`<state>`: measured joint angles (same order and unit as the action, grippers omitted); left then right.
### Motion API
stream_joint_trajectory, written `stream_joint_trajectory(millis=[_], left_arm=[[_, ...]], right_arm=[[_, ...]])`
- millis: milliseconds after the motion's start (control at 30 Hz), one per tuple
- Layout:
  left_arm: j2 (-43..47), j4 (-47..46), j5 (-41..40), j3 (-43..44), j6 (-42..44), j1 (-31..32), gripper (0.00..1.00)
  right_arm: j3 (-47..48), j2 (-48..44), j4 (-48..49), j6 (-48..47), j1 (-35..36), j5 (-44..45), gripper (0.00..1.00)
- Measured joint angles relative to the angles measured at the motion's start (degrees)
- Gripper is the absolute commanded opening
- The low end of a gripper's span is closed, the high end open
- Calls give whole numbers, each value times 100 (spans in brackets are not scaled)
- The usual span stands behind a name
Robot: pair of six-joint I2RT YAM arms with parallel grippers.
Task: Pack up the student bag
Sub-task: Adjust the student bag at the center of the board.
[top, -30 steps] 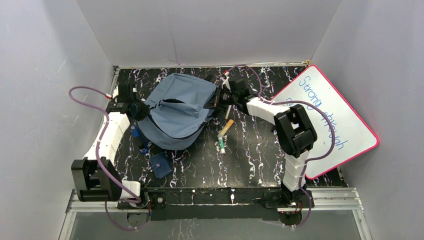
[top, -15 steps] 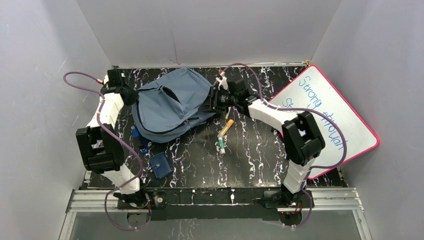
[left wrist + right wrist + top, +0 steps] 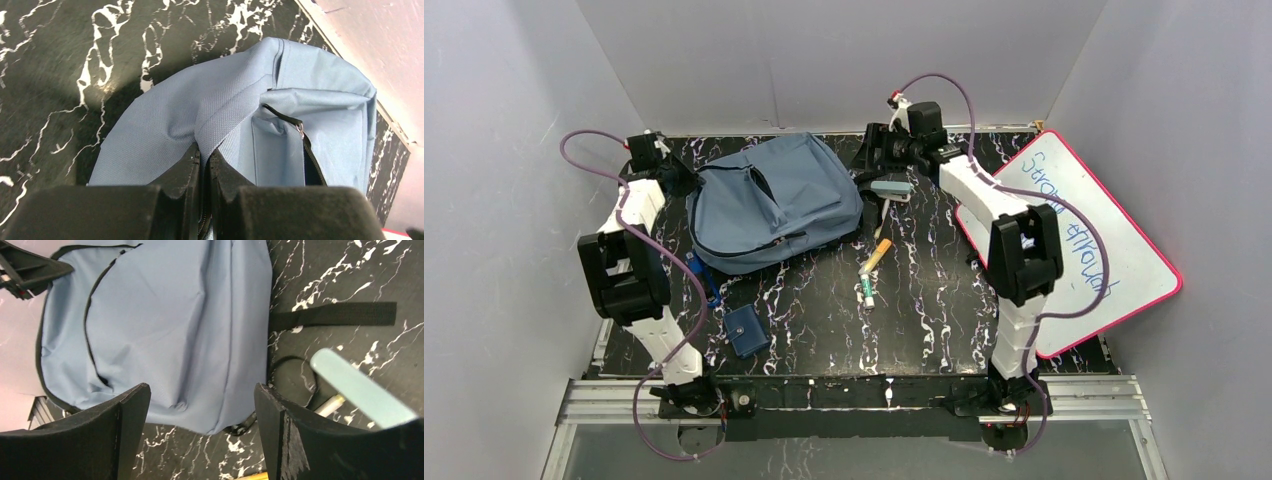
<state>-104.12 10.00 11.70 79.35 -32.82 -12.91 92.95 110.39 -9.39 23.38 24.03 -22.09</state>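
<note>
The student bag (image 3: 774, 205), a slate-blue backpack, lies flat at the back left of the table with a top pocket zip gaping open. My left gripper (image 3: 679, 180) is at its left edge, shut on a fold of the bag's fabric (image 3: 235, 115) next to the zip. My right gripper (image 3: 874, 160) hovers over the bag's right edge, open, with nothing between its fingers (image 3: 200, 390). Below it show the bag (image 3: 165, 315) and a black strap (image 3: 335, 314) lying on the table.
A pale blue-green flat bar (image 3: 890, 187) is beside the bag's right edge. An orange pen (image 3: 879, 252) and a white-green marker (image 3: 866, 290) lie mid-table. A small dark-blue pouch (image 3: 746, 332) sits front left. A whiteboard (image 3: 1074, 235) leans at the right wall.
My right gripper has opened, let go of the bag's right side and drawn back and up. My left gripper has pulled the bag toward the back left, and it now lies flatter.
</note>
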Motion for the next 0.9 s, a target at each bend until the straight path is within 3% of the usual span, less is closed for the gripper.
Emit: stream_joint_trajectory(millis=[200, 367, 500, 700, 900], left_arm=[[-90, -396, 691, 26, 166, -7, 0], [-415, -675, 1329, 310, 229, -7, 0], [-798, -682, 1738, 723, 332, -7, 0], [-1235, -466, 2055, 1434, 575, -4, 0], [-1191, -243, 1764, 1285, 684, -7, 0]], right_arm=[[1375, 1274, -374, -175, -87, -503, 74], [1681, 1853, -741, -208, 15, -667, 65], [1392, 1845, -697, -282, 120, -647, 58], [439, 1375, -275, -256, 258, -667, 58], [-184, 778, -262, -284, 420, -299, 57]])
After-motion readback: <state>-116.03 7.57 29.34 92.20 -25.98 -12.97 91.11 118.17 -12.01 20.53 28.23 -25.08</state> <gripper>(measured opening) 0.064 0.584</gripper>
